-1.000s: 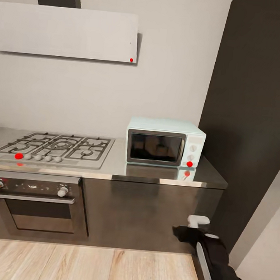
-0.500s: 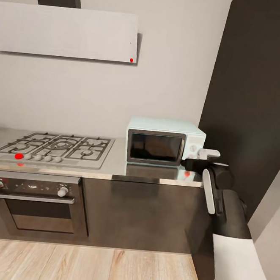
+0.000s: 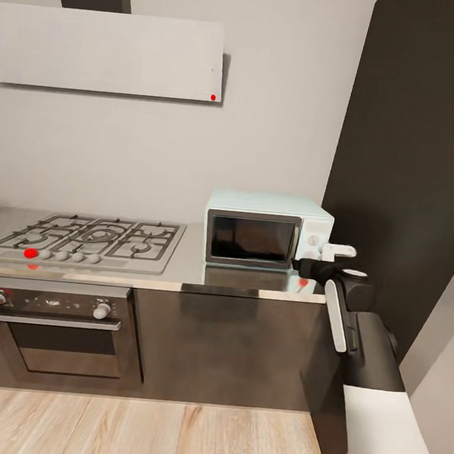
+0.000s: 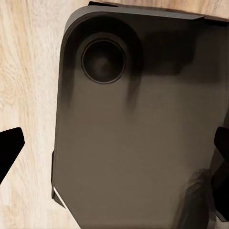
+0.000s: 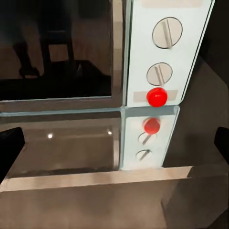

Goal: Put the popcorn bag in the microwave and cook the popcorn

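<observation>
One microwave [image 3: 268,230] stands on the table [image 3: 181,278], just to the right of the single gas hob [image 3: 88,239], and its door is closed. Its pale mint panel carries two knobs [image 5: 167,32] with one red dot [image 5: 157,97] below them; the shiny table top mirrors all three just beneath. Behind the dark glass only dim reflections can be made out, so I cannot tell whether anything lies inside. One built-in oven [image 3: 60,329] sits under the hob, and one white hood [image 3: 108,51] hangs above it.

Compared with half a second ago, the right gripper [image 3: 324,259] has edged slightly down and closer to the microwave's panel, and now sits just beside its lower right corner. Its fingers [image 5: 9,148] are spread wide apart with nothing between them.

The left gripper [image 4: 114,152] has its fingers [image 4: 9,145] released too, hanging over the robot's dark base [image 4: 138,124] and the wood floor [image 4: 28,71].
</observation>
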Available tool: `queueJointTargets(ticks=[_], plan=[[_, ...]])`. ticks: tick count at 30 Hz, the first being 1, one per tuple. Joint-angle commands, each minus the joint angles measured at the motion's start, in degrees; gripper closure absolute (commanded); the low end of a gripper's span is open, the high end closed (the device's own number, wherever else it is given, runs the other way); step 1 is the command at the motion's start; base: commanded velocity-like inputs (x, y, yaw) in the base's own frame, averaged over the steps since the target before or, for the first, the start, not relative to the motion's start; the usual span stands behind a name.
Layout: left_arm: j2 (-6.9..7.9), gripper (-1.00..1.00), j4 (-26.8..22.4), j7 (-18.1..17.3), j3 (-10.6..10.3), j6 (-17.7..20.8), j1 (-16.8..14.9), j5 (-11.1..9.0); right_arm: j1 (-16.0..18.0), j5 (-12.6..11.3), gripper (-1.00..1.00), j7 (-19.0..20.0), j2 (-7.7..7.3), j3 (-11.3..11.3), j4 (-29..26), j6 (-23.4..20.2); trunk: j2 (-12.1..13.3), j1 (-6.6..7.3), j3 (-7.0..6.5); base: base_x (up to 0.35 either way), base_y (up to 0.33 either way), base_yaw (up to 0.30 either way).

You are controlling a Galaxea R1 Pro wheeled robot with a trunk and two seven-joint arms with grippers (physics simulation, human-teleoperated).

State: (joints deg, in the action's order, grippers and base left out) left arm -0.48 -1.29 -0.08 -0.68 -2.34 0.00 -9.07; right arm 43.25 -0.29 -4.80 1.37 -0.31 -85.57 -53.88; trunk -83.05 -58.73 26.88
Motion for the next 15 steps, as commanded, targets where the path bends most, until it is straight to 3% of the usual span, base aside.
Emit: queueJointTargets(ticks=[1, 4, 7, 15], plan=[[-0.01, -1.0, 0.0, 0.0, -0.1, -0.1, 0.0, -0.5, -0.1, 0.0, -1.0, 1.0, -0.03, 0.0, 0.0, 0.4, 0.0, 0.0, 0.05, 0.0, 0.0, 0.0], [0.01, -1.0, 0.0, 0.0, -0.1, -0.1, 0.0, -0.5, -0.2, 0.0, -1.0, 7.3, -0.24, -0.1, 0.0, 1.8, 0.0, 0.0, 0.05, 0.0, 0.0, 0.0], [-0.03, -1.0, 0.0, 0.0, -0.1, -0.1, 0.0, -0.5, -0.3, 0.4, -1.0, 9.3, -0.42, -0.1, 0.0, 2.1, 0.0, 0.0, 0.05, 0.0, 0.0, 0.0], [-0.02, -1.0, 0.0, 0.0, -0.1, 0.2, 0.0, -0.5, -0.3, 0.6, -1.0, 7.5, -0.24, -0.1, 0.0, 2.1, 0.0, 0.0, 0.05, 0.041, 0.0, 0.0]])
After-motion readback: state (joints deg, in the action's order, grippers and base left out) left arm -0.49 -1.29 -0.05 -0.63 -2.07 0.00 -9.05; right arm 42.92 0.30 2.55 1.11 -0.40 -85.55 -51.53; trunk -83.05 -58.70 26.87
